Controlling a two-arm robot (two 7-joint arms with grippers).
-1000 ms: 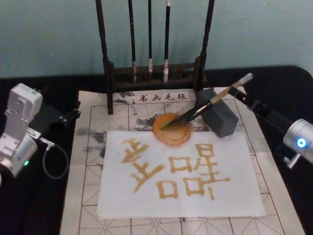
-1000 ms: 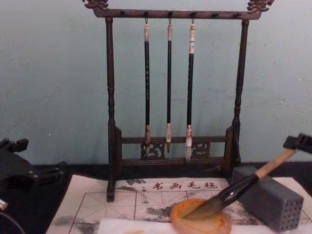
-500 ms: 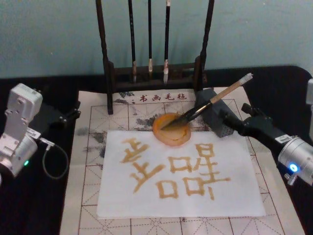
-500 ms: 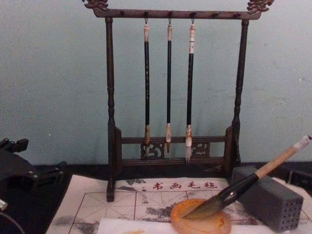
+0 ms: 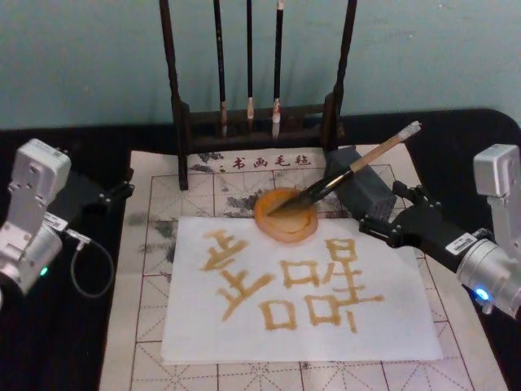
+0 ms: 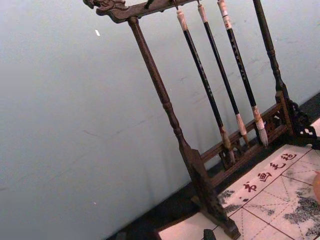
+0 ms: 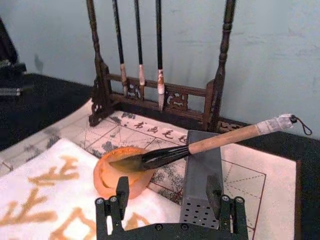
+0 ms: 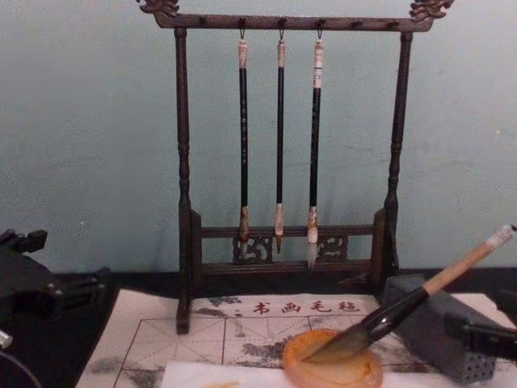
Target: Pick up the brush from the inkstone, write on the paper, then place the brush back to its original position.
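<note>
The brush [image 5: 346, 173] lies slanted, its dark tuft in the round orange inkstone [image 5: 285, 216] and its tan handle propped on a grey block [image 5: 370, 195]. Nothing holds it. My right gripper [image 5: 387, 209] stands open just in front of the block, above the right edge of the white paper [image 5: 391, 334], which carries ochre characters. In the right wrist view the open gripper [image 7: 167, 192] sits short of the brush [image 7: 220, 139], inkstone [image 7: 117, 172] and block [image 7: 200, 170]. The chest view shows the brush [image 8: 420, 295] over the inkstone [image 8: 331, 370]. My left gripper [image 5: 124, 183] is parked open at the left.
A dark wooden rack [image 5: 183, 122] with three thin hanging brushes [image 5: 249, 57] stands at the back of the beige gridded felt mat [image 5: 146, 326]. A loose cable [image 5: 89, 273] curls beside the left arm. The table around the mat is black.
My right gripper has drawn back from the brush's whitish end and come down in front of the grey block. The brush stays resting on inkstone and block. The left arm has not moved.
</note>
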